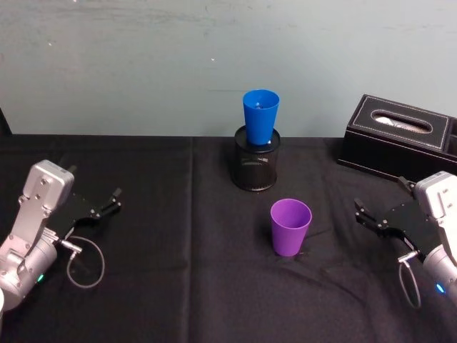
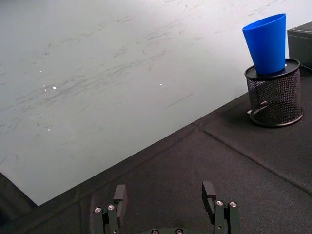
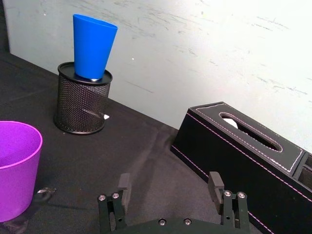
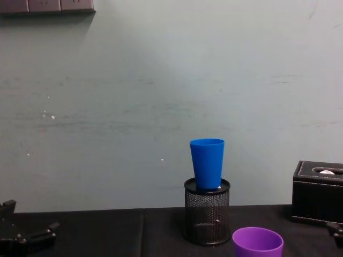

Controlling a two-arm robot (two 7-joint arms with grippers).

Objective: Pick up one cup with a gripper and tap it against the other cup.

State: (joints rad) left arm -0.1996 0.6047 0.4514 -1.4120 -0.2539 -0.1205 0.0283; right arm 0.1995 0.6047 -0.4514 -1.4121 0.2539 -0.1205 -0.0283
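Note:
The purple cup [image 1: 290,226] stands upright on the black cloth, right of centre, also seen in the right wrist view [image 3: 15,168] and the chest view [image 4: 257,242]. Behind it the blue cup [image 1: 260,116] sits upright on top of an upside-down black mesh pen holder [image 1: 255,162]; the blue cup [image 2: 267,43] [image 3: 92,45] [image 4: 207,163] shows in the other views too. My right gripper [image 1: 362,213] hovers open to the right of the purple cup, apart from it, its fingers [image 3: 216,183] empty. At the table's left side my left gripper [image 1: 113,200] is open and empty, its fingers [image 2: 209,193] spread.
A black leather tissue box [image 1: 400,136] stands at the back right, close behind the right arm. A pale wall [image 1: 214,57] closes off the table's far edge. Black cloth [image 1: 178,271] covers the table between the arms.

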